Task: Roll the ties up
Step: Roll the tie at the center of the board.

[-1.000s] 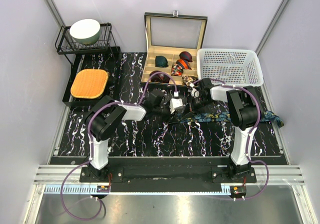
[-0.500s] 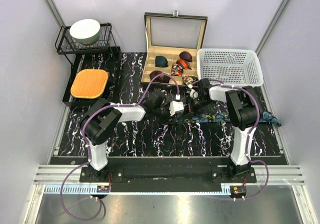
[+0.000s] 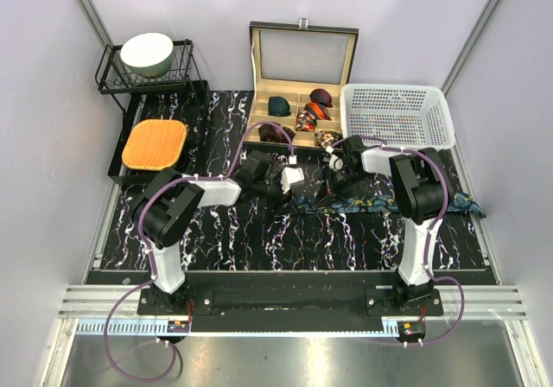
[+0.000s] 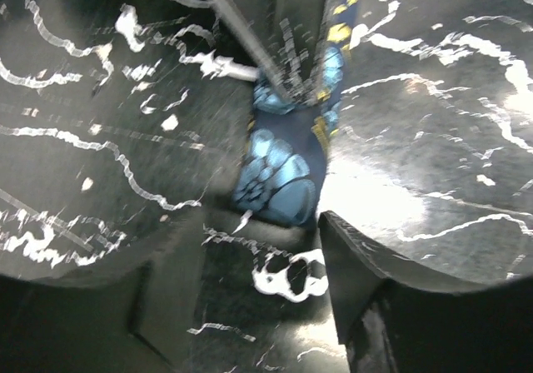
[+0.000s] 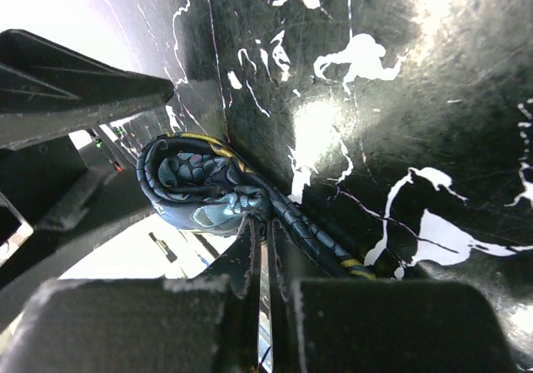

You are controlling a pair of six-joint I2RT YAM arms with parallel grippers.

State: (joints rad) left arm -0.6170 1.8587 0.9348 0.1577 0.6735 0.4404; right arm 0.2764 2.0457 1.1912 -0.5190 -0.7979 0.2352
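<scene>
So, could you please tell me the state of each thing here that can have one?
navy tie: one end coiled, the rest lying flat.
left gripper: open, tie tip just ahead of it, not gripped.
right gripper: shut on the tie's coiled end.
tie box: lid open, coiled ties inside.
white basket: looks empty.
bowl: upright.

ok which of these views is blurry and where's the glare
Left wrist view: motion-smeared, the tie soft, bright glare on the tabletop beside it. Right wrist view: sharper on the tie's folds, but blown out white at upper left. Top external view: crisp, evenly lit.
</scene>
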